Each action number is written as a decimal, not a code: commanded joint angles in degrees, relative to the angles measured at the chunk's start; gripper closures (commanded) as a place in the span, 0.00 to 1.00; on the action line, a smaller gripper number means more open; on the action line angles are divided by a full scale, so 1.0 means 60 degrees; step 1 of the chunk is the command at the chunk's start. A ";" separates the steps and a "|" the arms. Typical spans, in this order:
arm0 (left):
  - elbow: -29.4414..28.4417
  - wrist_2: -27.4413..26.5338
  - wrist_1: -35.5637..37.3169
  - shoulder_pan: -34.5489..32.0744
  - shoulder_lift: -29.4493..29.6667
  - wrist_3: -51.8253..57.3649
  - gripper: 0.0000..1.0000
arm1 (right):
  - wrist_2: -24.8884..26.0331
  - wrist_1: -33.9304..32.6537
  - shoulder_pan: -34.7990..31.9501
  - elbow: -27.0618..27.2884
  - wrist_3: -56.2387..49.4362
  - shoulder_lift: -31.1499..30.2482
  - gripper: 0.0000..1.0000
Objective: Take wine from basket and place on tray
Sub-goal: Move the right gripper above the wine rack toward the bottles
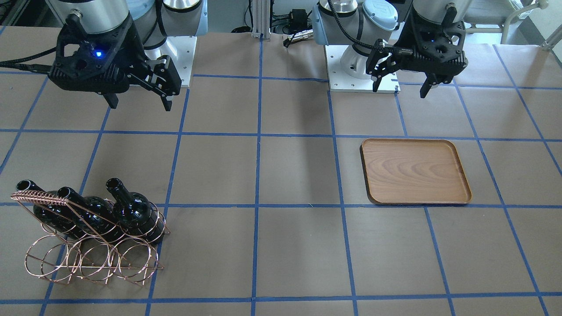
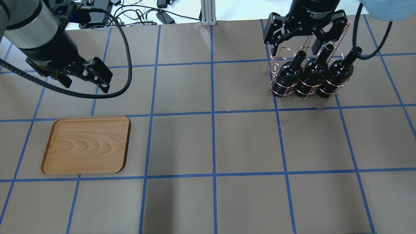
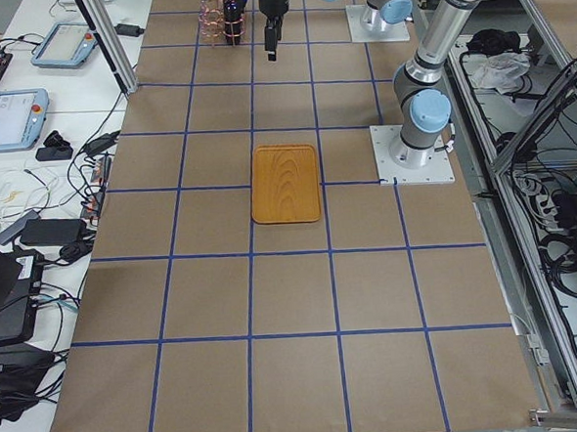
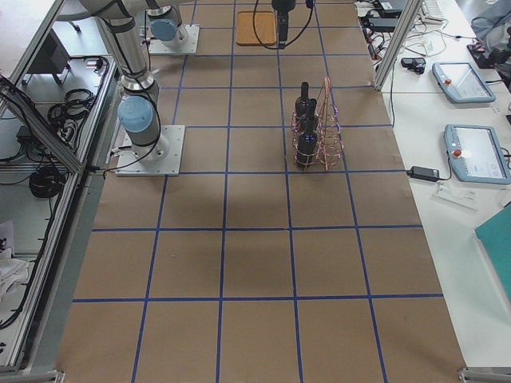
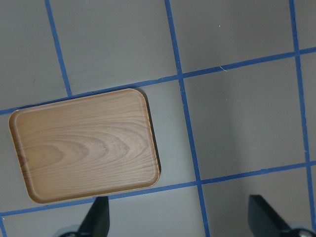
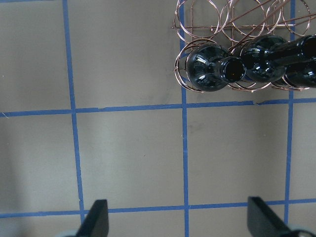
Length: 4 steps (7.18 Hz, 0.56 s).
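Three near-black wine bottles (image 2: 291, 73) (image 2: 313, 73) (image 2: 336, 76) stand tilted in the copper wire basket (image 2: 276, 58), necks up. The front view shows the basket (image 1: 92, 259) and the bottles (image 1: 131, 210) at lower left. My right gripper (image 2: 300, 42) (image 1: 140, 102) is open and empty, high above and beside the basket. Its wrist view shows a bottle mouth (image 6: 232, 70) at the upper right, away from the fingertips (image 6: 96, 219). The empty wood tray (image 2: 86, 144) (image 1: 415, 171) lies flat. My left gripper (image 2: 85, 85) (image 1: 401, 87) is open and empty above the table near the tray (image 5: 86, 143).
The table is brown paper with a grid of blue tape lines (image 2: 213, 113). The arm bases (image 1: 362, 66) stand at the robot side. Cables and an aluminium post (image 2: 206, 13) lie at the far edge.
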<state>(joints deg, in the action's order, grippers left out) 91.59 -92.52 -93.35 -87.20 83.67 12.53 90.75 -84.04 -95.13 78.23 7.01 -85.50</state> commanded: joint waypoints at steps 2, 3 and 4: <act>0.0014 -0.0005 -0.0012 0.0277 -0.0072 -0.0009 0.00 | 0.0008 0.0017 0.0019 -0.0001 0.0004 -0.0018 0.00; 0.0043 -0.0020 -0.0027 0.0367 -0.0072 -0.0009 0.00 | 0.0008 0.0002 0.0019 -0.0001 -0.0011 -0.0018 0.00; 0.0072 -0.0020 -0.0027 0.0310 -0.0072 -0.0009 0.00 | -0.0007 -0.0172 0.0019 -0.0001 -0.0055 0.0011 0.00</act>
<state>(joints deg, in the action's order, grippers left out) 91.82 -92.61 -93.49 -85.42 83.27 12.48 90.77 -84.24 -95.03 78.22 6.94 -85.55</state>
